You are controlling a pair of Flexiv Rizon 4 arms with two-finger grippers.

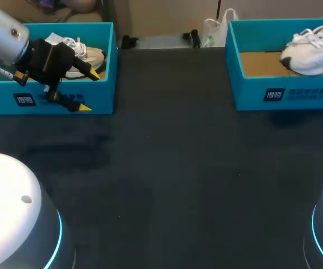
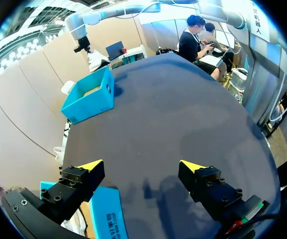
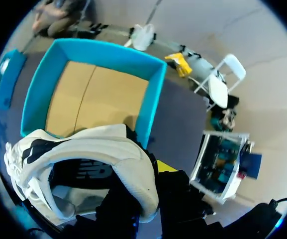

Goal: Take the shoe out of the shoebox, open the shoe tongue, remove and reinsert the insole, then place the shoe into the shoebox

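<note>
There are two blue shoeboxes, each with a white shoe. The right shoebox [image 1: 284,89] shows a bare cardboard floor [image 3: 98,99]. Above its right end hangs a white shoe [image 1: 309,53], seen close in the right wrist view [image 3: 98,154]. My right gripper [image 3: 153,174] is shut on its heel collar; only one yellow tip [image 3: 165,167] shows. The left shoebox [image 1: 55,98] holds another white shoe [image 1: 85,56]. My left gripper [image 1: 88,89] hangs open over that box's front wall. Nothing lies between its fingers [image 2: 91,165], and the box corner [image 2: 106,214] is under one of them.
The dark table top [image 1: 172,168] stretches between the two boxes. A white plastic bag [image 1: 214,31] sits at the table's back edge beside the right box. From the left wrist, the right box [image 2: 91,97] shows far across the table.
</note>
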